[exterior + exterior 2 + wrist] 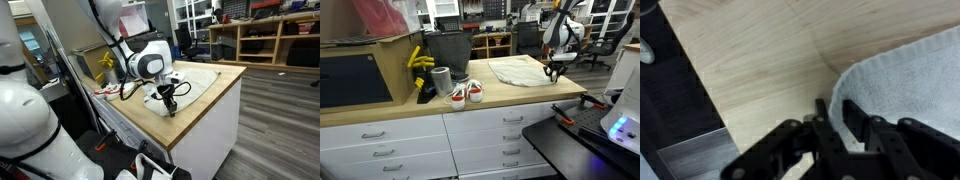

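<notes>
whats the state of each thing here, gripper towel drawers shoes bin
gripper: closing on the towel's edge
towel: spread out on the counter, one edge between the fingers
drawers: all shut
shoes: upright, side by side
bin: upright, top open

The towel (pixel 908 80) runs off the wrist view's edge; whether the pincer (pixel 837 110) grips it is unclear.

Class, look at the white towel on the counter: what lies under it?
Under the white towel lies the wooden countertop, seen bare around it. Anything between towel and wood is covered. The fingers meet its edge.
</notes>
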Robot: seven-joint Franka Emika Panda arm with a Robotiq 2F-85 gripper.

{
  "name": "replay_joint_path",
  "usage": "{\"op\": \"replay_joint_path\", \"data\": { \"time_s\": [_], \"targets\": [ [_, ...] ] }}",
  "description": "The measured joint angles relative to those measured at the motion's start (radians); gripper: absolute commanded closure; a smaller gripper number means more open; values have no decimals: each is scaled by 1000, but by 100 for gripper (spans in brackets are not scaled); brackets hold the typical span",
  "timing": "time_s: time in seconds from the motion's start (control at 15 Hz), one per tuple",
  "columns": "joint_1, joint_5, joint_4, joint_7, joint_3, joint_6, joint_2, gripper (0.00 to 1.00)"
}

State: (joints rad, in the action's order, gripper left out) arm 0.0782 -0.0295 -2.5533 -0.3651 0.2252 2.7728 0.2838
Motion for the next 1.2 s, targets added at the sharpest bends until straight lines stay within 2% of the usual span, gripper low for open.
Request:
{"op": "replay_joint_path", "data": {
  "time_s": [0.07,0.13,1.2],
  "targets": [
    [0,0,0,9,0,0,0,100],
    [-1,0,0,16,-2,0,0,100],
    [-27,17,-2,30,-8,-1,-4,99]
  ]
}}
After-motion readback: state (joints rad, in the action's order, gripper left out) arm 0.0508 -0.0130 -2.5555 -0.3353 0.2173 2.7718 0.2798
